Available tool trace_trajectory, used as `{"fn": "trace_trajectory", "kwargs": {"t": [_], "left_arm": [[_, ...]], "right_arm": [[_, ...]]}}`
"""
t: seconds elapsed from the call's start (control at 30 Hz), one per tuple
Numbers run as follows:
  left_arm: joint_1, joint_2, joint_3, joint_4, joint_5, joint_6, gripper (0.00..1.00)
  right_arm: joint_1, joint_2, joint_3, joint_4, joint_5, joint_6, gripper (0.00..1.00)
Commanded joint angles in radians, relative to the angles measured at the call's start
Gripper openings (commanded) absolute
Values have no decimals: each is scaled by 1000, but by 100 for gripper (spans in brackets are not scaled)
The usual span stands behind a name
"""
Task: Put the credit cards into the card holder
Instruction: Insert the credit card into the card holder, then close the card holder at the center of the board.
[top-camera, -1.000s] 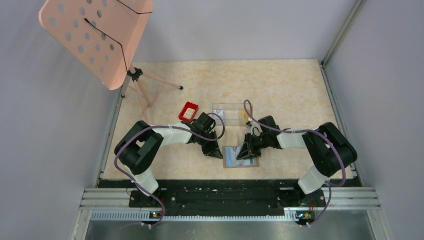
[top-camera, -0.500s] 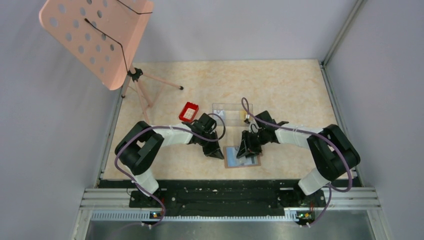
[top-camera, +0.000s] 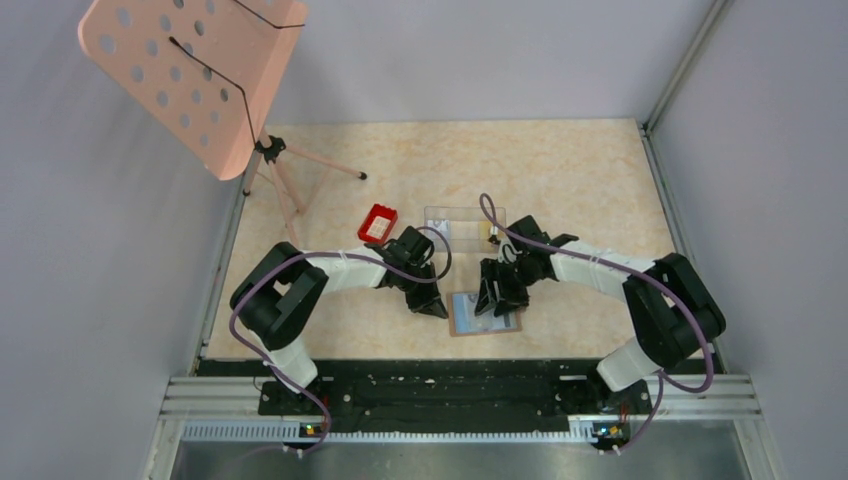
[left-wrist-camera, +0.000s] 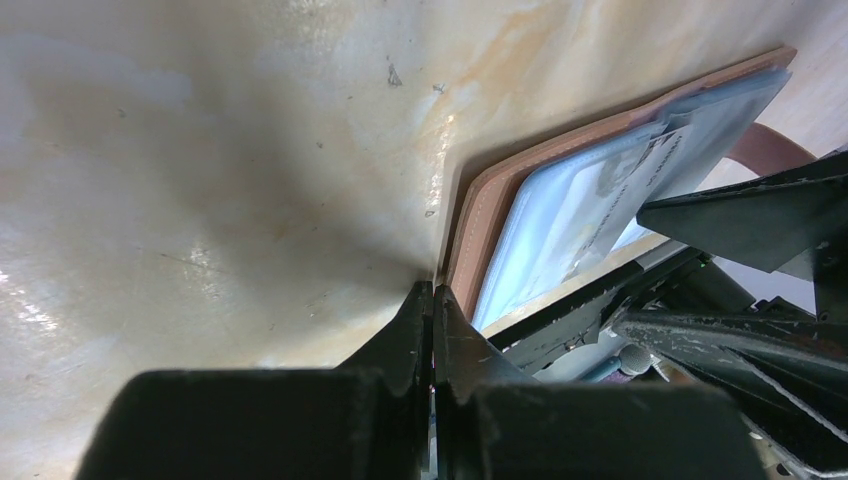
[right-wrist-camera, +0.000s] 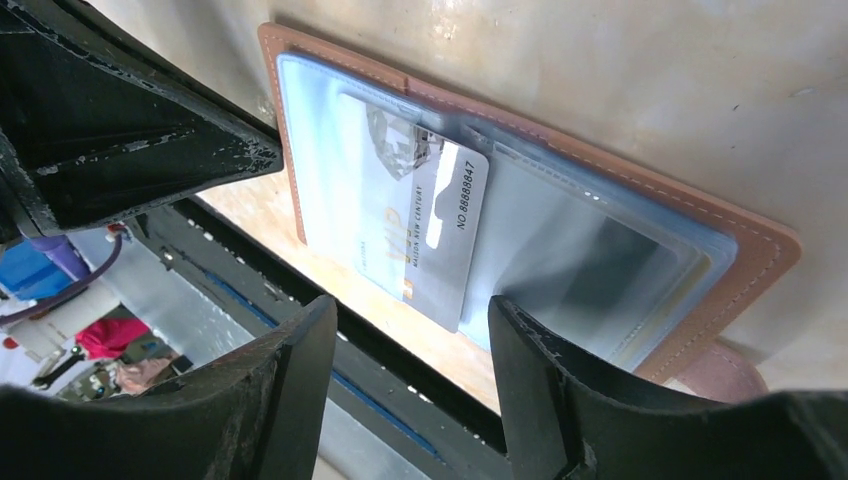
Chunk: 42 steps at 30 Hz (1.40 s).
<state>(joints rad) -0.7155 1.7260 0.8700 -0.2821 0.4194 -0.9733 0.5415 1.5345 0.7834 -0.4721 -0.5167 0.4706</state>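
Top view: the card holder (top-camera: 485, 316) lies open on the worktop (top-camera: 560, 170), right between the two arms. Compared with a second ago, the right arm has shifted only slightly, with the right gripper (top-camera: 495, 298) over the holder. The left gripper (top-camera: 432, 306) hasn't budged.

Left wrist: that gripper's pinched tight on nothing, with its tips at the holder's tan edge.

Right wrist: the fingers are spread now and off the pale credit card (right-wrist-camera: 420, 215). The card sits partly tucked in the clear sleeve, with one end poking out.
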Motion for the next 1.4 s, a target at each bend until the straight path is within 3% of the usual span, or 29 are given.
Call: {"fn": "trace_trajectory", "kwargs": {"t": [0.0, 0.57, 0.7, 1.03, 1.27, 1.37], "left_arm": [[-6, 22, 16, -10, -54, 13, 0], [-18, 34, 46, -30, -48, 27, 0], [-18, 12, 62, -81, -86, 54, 1], [4, -85, 17, -46, -63, 73, 47], [36, -74, -70, 149, 76, 53, 54], [36, -38, -82, 205, 118, 38, 55]], "right_arm": [[18, -28, 26, -19, 50, -47, 56], [95, 126, 79, 123, -91, 13, 40], [100, 106, 97, 135, -101, 31, 23], [90, 20, 87, 45, -10, -20, 21], [32, -49, 12, 41, 27, -48, 11], [13, -37, -30, 43, 51, -73, 1]]}}
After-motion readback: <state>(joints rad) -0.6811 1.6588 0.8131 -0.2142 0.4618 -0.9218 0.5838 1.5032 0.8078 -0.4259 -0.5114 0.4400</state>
